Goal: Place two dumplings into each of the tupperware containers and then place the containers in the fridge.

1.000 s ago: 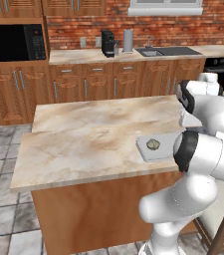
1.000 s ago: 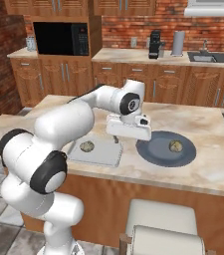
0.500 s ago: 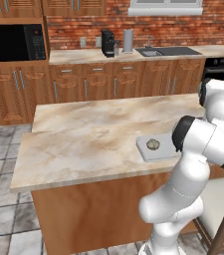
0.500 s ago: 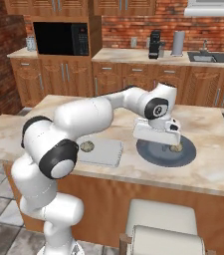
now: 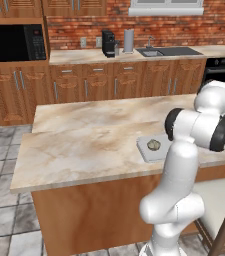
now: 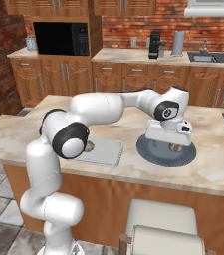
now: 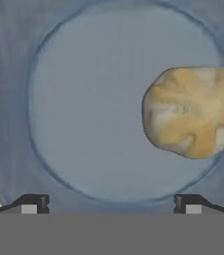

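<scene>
My gripper (image 7: 111,203) hangs open just above the round grey plate (image 7: 83,99), with nothing between its fingers. One dumpling (image 7: 193,112) lies on the plate, off to the right of the fingertips. In the right base view the hand hovers over the plate (image 6: 148,149) on the island, and a dumpling (image 6: 174,147) shows under it. A tupperware container (image 5: 146,150) sits near the island's front edge with one dumpling (image 5: 154,145) in it. From the right base the same container (image 6: 103,152) lies left of the plate, partly behind my elbow. The fridge is out of view.
A black microwave (image 6: 61,37) sits in the back cabinets. A coffee machine (image 6: 155,44) and a sink (image 5: 161,51) are on the rear counter. A padded stool (image 6: 161,224) stands in front of the island. Bare marble (image 5: 84,135) stretches left of the container.
My arm has swung right from over the tupperware container to over the grey plate. The jaws stayed open and the container's dumpling has not moved.
</scene>
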